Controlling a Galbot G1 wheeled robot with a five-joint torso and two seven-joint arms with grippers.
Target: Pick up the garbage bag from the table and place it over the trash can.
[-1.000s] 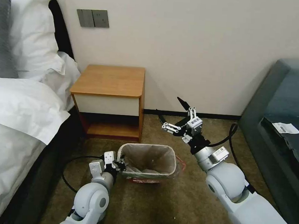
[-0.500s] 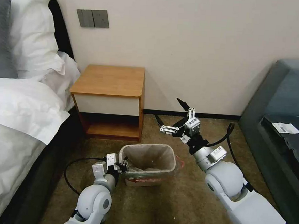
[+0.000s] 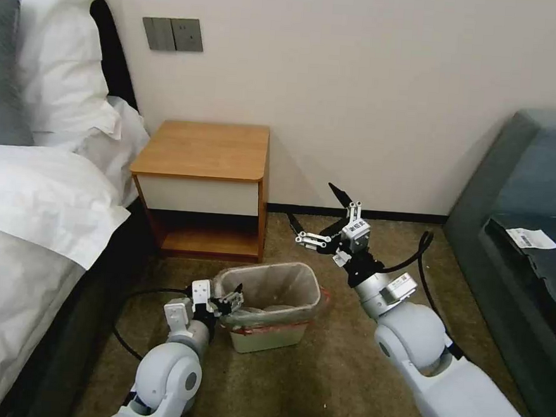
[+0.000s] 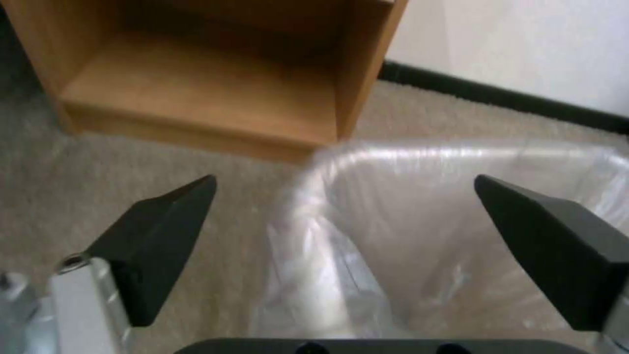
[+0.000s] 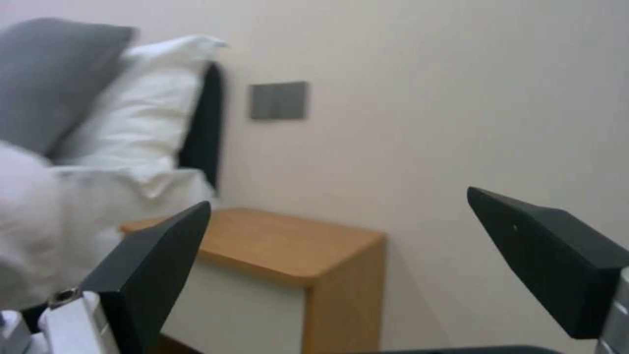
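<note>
- The garbage bag (image 3: 265,296) was already inside the trash can (image 3: 270,335) on the carpet, with its red-banded rim folded over the edge.
- The counter (image 3: 203,149) top had nothing on it, so the job looked almost done.
- The left pincer (image 3: 228,300) was wide open at the bin's near corner, holding nothing.
- The right pincer (image 3: 318,218) was up high, wide open too.
- The left wrist view showed the bag's smooth plastic (image 4: 406,206) lining the bin up close.
</note>
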